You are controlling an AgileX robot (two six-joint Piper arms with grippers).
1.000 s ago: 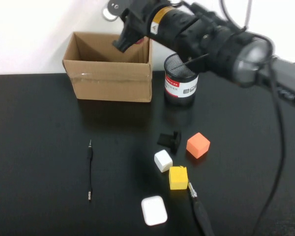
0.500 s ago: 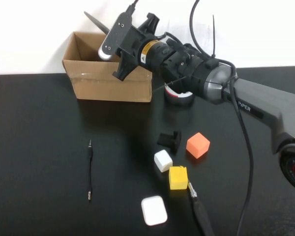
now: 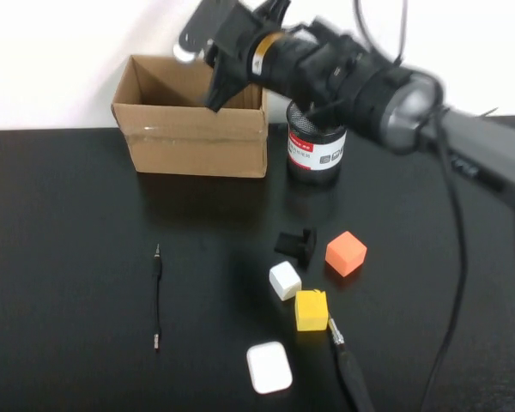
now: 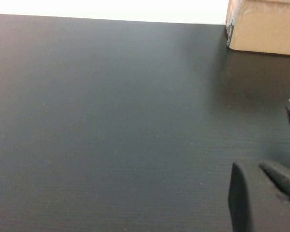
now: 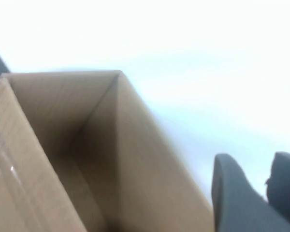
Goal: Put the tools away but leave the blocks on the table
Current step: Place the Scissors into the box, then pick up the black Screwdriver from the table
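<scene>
Right gripper hung over the box, fingers apart, empty; left gripper sat closed. The audio cable looked thin, slippery: pinch mid-length

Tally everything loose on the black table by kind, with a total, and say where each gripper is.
Cube blocks: 3 (orange, white, yellow)
Screwdriver: 1
Audio cable: 1
White case: 1
Small black part: 1
Total: 7
Right gripper: over the cardboard box, open, empty.
Left gripper: low over the table, shut.
</scene>
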